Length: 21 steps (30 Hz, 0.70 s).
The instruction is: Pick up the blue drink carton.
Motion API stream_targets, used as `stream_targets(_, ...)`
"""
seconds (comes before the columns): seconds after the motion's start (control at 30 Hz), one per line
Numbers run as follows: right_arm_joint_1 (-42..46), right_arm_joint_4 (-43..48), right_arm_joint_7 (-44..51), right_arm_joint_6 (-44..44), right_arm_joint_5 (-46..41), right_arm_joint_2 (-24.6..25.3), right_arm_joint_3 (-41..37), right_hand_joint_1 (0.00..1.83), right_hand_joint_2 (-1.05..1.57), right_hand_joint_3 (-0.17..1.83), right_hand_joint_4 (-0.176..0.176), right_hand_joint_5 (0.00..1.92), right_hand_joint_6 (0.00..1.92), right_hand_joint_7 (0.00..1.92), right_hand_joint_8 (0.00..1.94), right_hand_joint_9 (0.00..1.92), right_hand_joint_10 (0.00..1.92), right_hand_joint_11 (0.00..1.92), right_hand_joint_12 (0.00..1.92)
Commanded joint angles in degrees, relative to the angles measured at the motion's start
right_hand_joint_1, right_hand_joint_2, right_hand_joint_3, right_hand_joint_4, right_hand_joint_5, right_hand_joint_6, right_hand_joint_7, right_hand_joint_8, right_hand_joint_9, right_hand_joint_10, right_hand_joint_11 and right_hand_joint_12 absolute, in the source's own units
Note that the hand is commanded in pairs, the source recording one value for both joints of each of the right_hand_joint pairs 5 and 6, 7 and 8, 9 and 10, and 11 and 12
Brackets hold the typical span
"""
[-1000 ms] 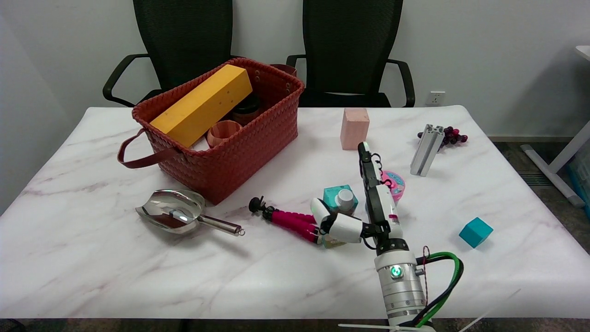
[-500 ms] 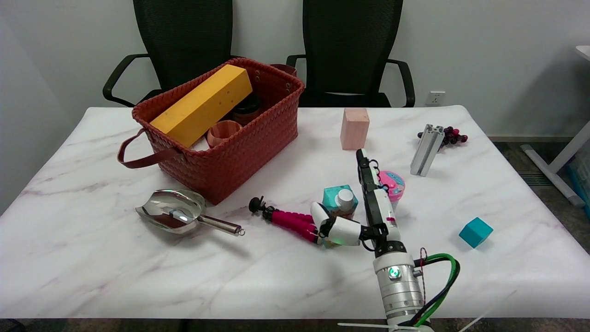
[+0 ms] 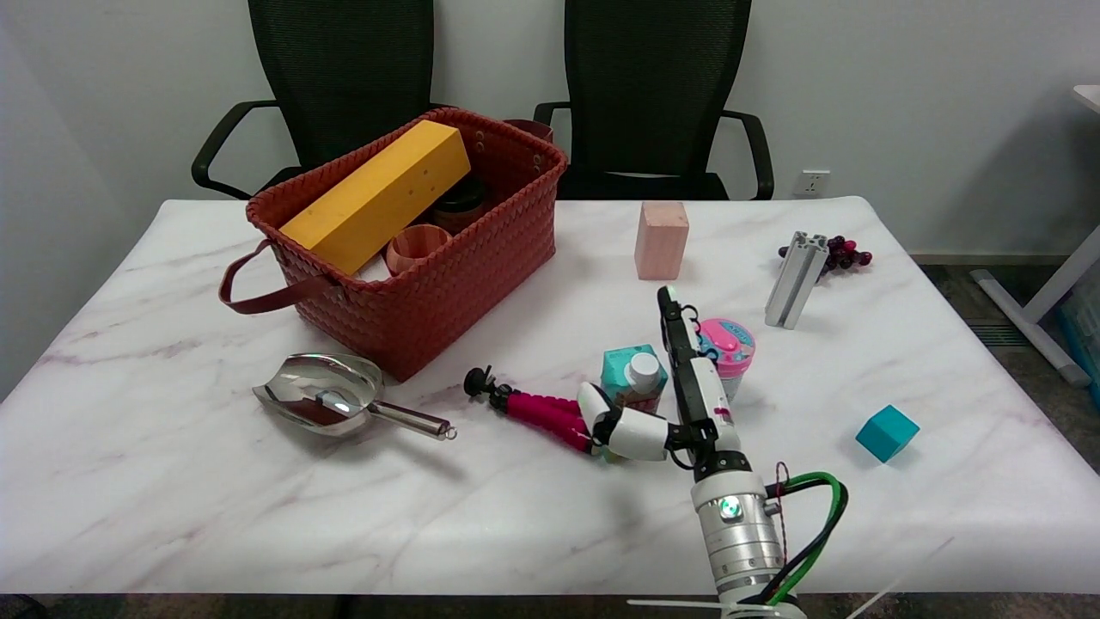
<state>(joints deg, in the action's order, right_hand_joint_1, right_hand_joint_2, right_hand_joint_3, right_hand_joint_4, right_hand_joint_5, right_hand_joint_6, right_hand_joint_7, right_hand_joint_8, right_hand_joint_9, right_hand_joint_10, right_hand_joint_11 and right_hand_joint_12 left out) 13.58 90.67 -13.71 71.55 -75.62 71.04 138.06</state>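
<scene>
While the blue drink carton [image 3: 634,378] stands unlifted on the marble surface [image 3: 172,481], I bracket it with my right hand [image 3: 679,404], fingers [image 3: 672,322] apart, grasp and lift pending.

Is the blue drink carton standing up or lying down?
Standing up: the blue drink carton has its white cap on top, facing upward.

Bright, even overhead light, no harsh contrast. I see soft shadows under the basket [image 3: 447,284] & scoop [image 3: 322,397]; the scoop bowl throws glare. Faint sheen on the marble table [image 3: 172,481]. Focus sharp throughout, slight softness at far edges.
</scene>
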Motion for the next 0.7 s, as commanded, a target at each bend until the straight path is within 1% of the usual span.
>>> stream_targets(0.03, -1.74, -2.84, -4.17, -2.44, -1.62, -0.32, -0.11, 1.13, 0.48, 0.92, 0.000, 0.00, 0.00, 0.00, 0.00, 0.00, 0.00, 0.00, 0.00)
stream_targets(0.47, -2.87, -5.85, -8.18, -4.33, -1.70, 0.36, -0.27, 1.12, 0.49, 0.95, 0.000, 0.00, 0.00, 0.03, 0.03, 0.00, 0.00, 0.00, 0.00)
stream_targets(0.7, -2.87, -6.56, -8.35, -4.33, -2.68, 0.36, -0.27, 1.11, 0.49, 0.97, 0.000, 0.00, 0.00, 0.04, 0.04, 0.00, 0.00, 0.00, 0.00)
